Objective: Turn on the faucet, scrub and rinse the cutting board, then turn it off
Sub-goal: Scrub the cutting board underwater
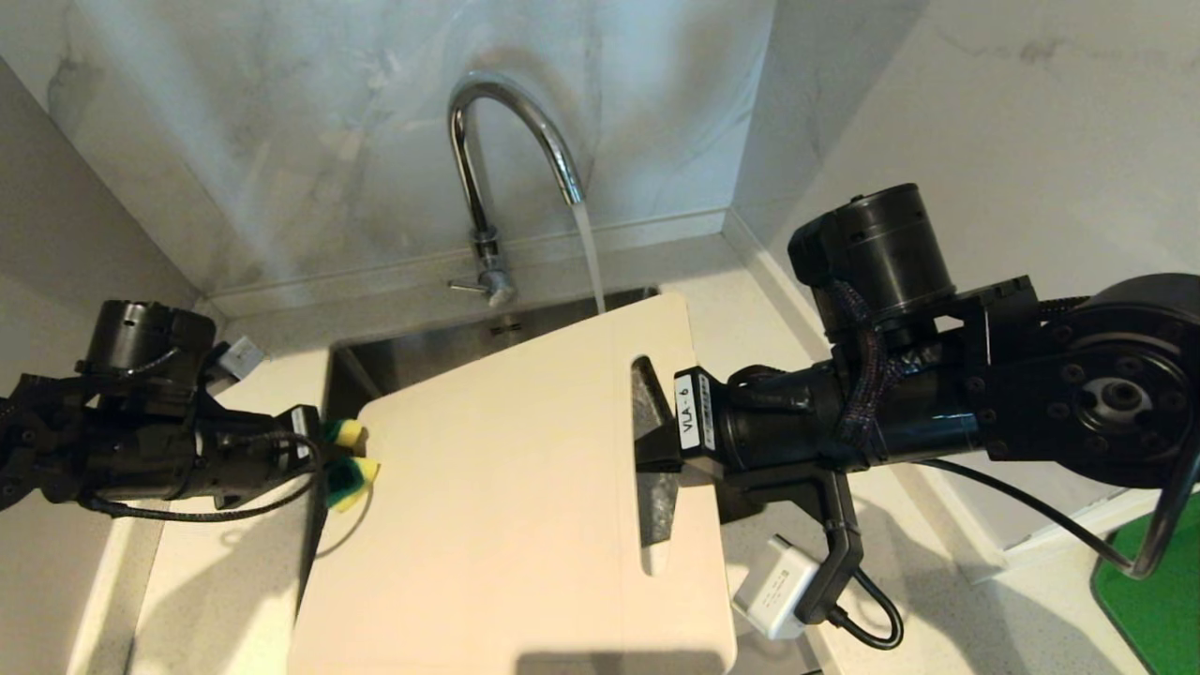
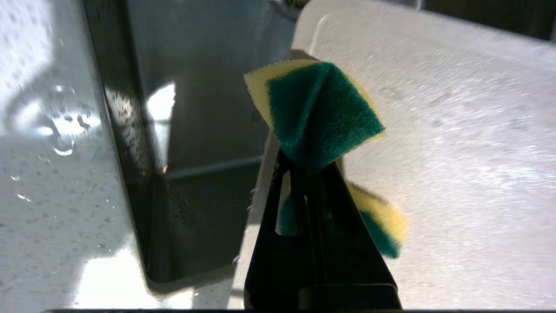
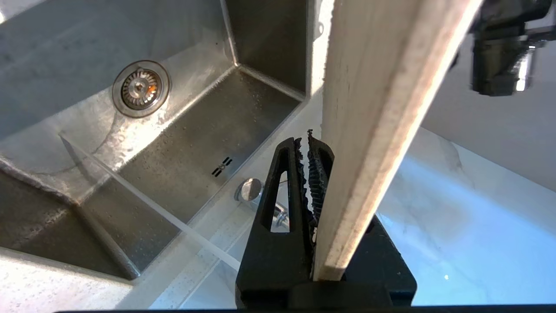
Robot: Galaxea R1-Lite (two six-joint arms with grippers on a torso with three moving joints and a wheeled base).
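Observation:
Water runs from the chrome faucet into the sink past the far edge of the cream cutting board, which is held tilted over the sink. My right gripper is shut on the board at its slot handle. In the right wrist view the board's edge lies against the gripper and hides one finger. My left gripper is shut on a folded yellow-green sponge at the board's left edge. In the left wrist view the sponge sticks out past the gripper, over the board.
The steel sink has a drain below the board. Wet speckled counter flanks the sink on the left. Marble walls close in behind. A white adapter block hangs under my right arm. A bright green thing sits at the near right.

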